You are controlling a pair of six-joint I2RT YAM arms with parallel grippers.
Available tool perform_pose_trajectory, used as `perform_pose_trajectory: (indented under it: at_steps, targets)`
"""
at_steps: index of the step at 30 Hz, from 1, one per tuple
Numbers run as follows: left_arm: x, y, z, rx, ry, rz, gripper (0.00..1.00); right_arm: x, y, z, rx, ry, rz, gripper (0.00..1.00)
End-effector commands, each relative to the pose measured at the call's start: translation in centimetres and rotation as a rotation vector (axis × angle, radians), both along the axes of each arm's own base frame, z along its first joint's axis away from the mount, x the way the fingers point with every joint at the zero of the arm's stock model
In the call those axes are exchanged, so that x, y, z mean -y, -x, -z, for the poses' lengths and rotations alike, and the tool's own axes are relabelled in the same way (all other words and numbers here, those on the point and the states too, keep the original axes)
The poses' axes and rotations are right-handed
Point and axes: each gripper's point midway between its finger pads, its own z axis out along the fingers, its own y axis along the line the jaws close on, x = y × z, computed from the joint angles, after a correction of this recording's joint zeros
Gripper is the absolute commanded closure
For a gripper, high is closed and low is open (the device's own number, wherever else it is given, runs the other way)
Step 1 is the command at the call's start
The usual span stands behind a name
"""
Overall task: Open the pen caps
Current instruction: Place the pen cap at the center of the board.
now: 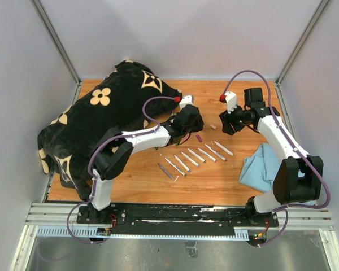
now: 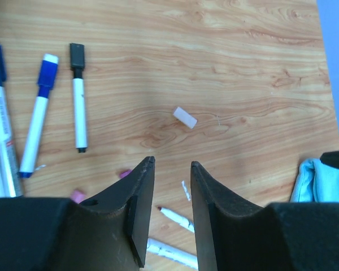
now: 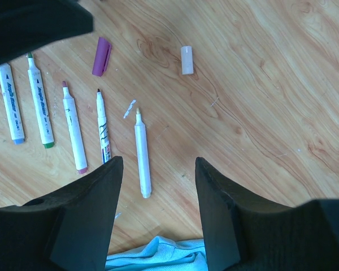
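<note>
While both arms hang over the wooden table (image 1: 214, 183), you see the left gripper (image 2: 172, 166) with its jaws a narrow gap apart and nothing between them. The right gripper (image 3: 158, 164) stands wide, also empty.

Locate two loose pen caps on the bare wood. A purple cap (image 3: 101, 56) lies just far of the marker row (image 1: 195, 155). A pale translucent cap (image 3: 186, 60) lies to its right, between the two grippers in the top view.

In the right wrist view, five markers lie side by side with bare tips. In the left wrist view, note a blue cap (image 2: 47, 73) and a black cap (image 2: 77, 55), each seated on its own white barrel, the two pens lying side by side without touching.

A black fabric item printed with beige flowers (image 1: 101, 124) covers the far left of the table. A light blue cloth (image 1: 263, 166) lies at the near right.
</note>
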Motion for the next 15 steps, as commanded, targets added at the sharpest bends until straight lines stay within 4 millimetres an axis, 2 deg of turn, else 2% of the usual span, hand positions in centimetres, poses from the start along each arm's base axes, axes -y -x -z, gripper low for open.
perform_pose_trajectory:
  at_steps: [1, 4, 6, 11, 15]
  targets:
    - [-1.7, 0.3, -2.8, 0.128, -0.049, 0.001, 0.64, 0.2, 0.3, -0.7, 0.010, -0.032, 0.013, 0.45]
    - [-3.2, 0.6, -2.8, 0.188, -0.127, 0.032, 0.63, 0.1, 0.4, -0.6, 0.007, -0.038, 0.007, 0.45]
    - [-4.3, 0.9, -2.5, 0.215, -0.192, 0.050, 0.54, 0.0, 0.4, -0.6, 0.005, -0.041, 0.004, 0.45]
    - [-6.7, 0.8, -1.0, 0.234, -0.343, 0.117, 0.52, -0.2, 0.5, -0.5, 0.000, -0.050, -0.004, 0.45]
    - [-8.5, 0.1, 0.2, 0.214, -0.397, 0.167, 0.47, -0.2, 0.5, -0.4, -0.003, -0.053, -0.006, 0.45]
